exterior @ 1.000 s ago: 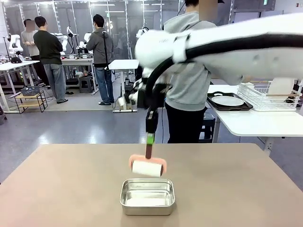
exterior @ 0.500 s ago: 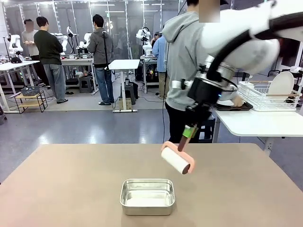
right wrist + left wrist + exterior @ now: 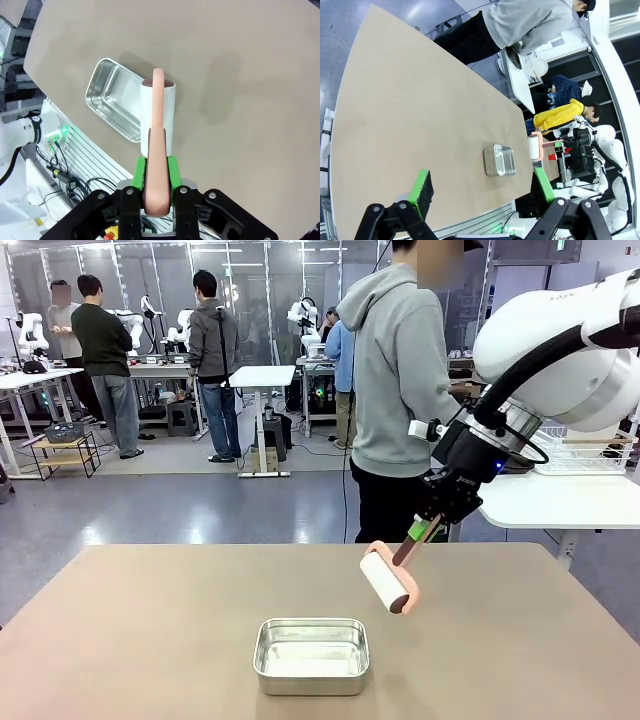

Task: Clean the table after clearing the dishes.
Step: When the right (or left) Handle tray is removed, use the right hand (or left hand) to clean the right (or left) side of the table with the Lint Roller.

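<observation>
The taupe-brown table (image 3: 150,620) spreads out in front of me. My right gripper (image 3: 424,531) comes in from the right, shut on the pink handle of a white roller (image 3: 384,580). It holds the roller tilted well above the table, right of the middle. In the right wrist view, the green pads of my right gripper (image 3: 156,167) clamp the handle, and the roller (image 3: 168,115) hangs over the table (image 3: 250,75). My left gripper (image 3: 481,176) stands open high above the table (image 3: 410,110), holding nothing. A round white dish (image 3: 538,66) sits on the white side table by the person.
A small shiny steel pan (image 3: 311,655) sits near the table's front edge, also seen in the wrist views (image 3: 107,97) (image 3: 499,160). A person in a grey hoodie (image 3: 400,370) stands at the far side by a white side table (image 3: 540,502) with a wire dish rack (image 3: 585,448).
My right arm swung from above the pan to the right, carrying the roller with it and turning it. The left gripper stayed open.
</observation>
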{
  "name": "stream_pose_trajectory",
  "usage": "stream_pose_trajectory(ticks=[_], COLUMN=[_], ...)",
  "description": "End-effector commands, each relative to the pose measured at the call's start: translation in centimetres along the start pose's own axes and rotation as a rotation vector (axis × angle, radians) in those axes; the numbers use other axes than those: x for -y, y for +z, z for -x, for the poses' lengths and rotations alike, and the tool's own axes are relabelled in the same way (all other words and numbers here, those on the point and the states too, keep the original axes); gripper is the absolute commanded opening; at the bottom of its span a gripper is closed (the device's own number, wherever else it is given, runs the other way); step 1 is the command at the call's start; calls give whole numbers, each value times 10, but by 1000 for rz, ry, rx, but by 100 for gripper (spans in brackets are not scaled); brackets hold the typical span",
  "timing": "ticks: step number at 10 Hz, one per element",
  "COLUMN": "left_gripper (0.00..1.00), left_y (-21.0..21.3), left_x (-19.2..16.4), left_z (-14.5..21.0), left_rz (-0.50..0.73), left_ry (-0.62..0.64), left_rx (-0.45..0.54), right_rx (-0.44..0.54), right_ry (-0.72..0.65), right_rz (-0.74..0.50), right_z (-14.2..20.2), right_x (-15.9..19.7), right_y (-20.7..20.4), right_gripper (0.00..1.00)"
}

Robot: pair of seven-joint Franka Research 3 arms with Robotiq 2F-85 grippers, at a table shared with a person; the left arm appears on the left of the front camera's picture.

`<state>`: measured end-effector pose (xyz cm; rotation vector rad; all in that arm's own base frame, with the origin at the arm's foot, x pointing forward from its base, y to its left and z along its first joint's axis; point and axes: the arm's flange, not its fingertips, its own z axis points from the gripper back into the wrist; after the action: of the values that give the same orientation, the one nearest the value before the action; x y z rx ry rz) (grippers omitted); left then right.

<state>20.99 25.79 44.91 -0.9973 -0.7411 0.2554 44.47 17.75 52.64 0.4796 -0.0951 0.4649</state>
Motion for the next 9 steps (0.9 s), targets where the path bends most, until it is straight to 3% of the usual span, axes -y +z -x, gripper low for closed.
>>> stream_pose_trajectory(ticks=[1, 2, 3, 4, 5, 6, 9], left_gripper=[100, 100, 100, 100, 100, 100, 100], left_y=[3, 3, 3, 3, 3, 3, 3], left_x=[3, 3, 3, 3, 3, 3, 3], left_z=[-3, -3, -3, -3, -3, -3, -3], left_rz=[14, 14, 14, 14, 14, 14, 14], left_ry=[8, 8, 8, 8, 8, 8, 8], left_rx=[-2, -2, -2, -2, -2, -2, -2], right_rx=[-19, -19, -6, 35, 126, 151, 190], right_ry=[36, 36, 11, -56, -219, -328, -491], right_rz=[5, 5, 0, -64, -183, -251, -363], right_z=[-6, -6, -3, -3, -1, 0, 3], right_x=[-3, -3, -4, 12, 43, 70, 129], right_y=[4, 4, 1, 1, -1, -7, -31], right_gripper=[1, 1, 21, 21, 21, 21, 21])
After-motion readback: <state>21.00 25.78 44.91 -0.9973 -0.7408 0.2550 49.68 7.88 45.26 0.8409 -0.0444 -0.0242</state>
